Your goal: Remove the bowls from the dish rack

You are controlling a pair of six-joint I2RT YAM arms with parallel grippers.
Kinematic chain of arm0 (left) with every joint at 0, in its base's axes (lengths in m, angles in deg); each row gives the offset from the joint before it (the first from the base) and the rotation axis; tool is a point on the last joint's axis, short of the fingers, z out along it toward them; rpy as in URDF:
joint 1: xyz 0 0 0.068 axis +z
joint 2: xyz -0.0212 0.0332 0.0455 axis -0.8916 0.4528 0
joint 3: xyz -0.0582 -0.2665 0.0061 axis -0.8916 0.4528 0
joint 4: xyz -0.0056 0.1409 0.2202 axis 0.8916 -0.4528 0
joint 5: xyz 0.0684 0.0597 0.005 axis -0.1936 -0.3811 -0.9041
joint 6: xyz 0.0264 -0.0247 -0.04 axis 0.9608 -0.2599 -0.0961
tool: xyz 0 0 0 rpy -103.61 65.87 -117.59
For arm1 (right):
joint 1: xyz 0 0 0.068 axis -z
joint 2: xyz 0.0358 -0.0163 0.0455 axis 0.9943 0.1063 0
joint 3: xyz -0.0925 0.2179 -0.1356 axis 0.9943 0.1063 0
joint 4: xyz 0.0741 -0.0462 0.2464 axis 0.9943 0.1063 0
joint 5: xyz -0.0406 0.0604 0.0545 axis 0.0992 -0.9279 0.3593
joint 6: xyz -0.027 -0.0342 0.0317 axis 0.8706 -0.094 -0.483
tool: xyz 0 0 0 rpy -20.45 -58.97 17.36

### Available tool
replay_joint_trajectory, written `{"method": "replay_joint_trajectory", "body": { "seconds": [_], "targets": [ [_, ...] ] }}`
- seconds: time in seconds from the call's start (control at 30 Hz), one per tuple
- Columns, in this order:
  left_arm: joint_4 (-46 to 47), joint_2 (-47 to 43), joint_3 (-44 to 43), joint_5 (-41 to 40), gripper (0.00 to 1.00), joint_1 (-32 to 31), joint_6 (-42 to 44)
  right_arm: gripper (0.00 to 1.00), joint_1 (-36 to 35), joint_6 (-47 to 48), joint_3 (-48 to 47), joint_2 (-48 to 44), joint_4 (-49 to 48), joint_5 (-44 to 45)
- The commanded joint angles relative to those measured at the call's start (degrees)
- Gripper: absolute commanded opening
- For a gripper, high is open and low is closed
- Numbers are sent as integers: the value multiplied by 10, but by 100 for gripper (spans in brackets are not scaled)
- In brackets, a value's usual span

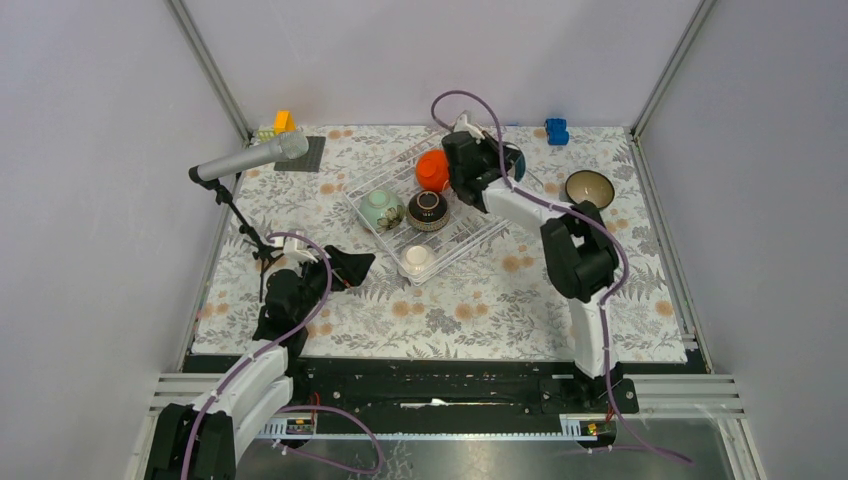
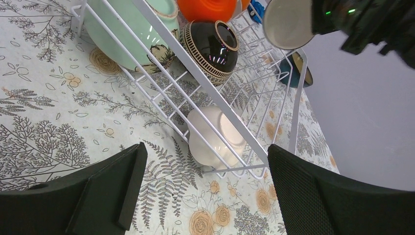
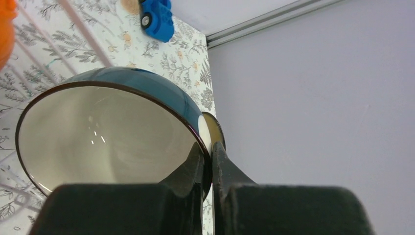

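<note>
The white wire dish rack [image 1: 470, 240] sits mid-table and holds an orange bowl [image 1: 432, 170], a pale green bowl [image 1: 378, 208], a dark brown patterned bowl [image 1: 428, 210] and a white bowl [image 1: 417, 259]. Over the rack's far right corner, my right gripper [image 3: 210, 156] is shut on the rim of a teal-blue bowl [image 3: 107, 132] with a white inside, lifted clear of the wires. A second dark teal bowl [image 1: 590, 188] stands on the table right of the rack. My left gripper [image 2: 205, 196] hangs open and empty, just short of the rack's near corner by the white bowl [image 2: 213, 134].
A microphone on a stand [image 1: 250, 158] leans over the left side of the table. A blue toy [image 1: 556, 130] lies at the back right, and an orange block [image 1: 284, 121] with a dark mat [image 1: 300, 153] at the back left. Walls enclose the floral mat.
</note>
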Motion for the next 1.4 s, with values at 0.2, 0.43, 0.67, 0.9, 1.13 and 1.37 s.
{"method": "replay_joint_trajectory", "body": {
  "seconds": [0.2,0.43,0.67,0.9,1.13,1.37],
  "targets": [
    [25,3,0,5,99,-2,2,0,90,-329,-38,-204,234,-194],
    [29,8,0,7,99,-2,0,0,253,-543,1,-254,290,-424],
    [33,11,1,10,99,-3,-4,0,397,-708,16,-229,325,-571],
    [32,8,1,13,99,-3,-6,0,449,-778,27,-180,337,-623],
    [26,0,0,12,99,-3,-6,0,453,-804,24,-143,363,-597],
    [21,-7,1,10,99,-3,-4,0,454,-821,3,-111,405,-576]
  ]
}}
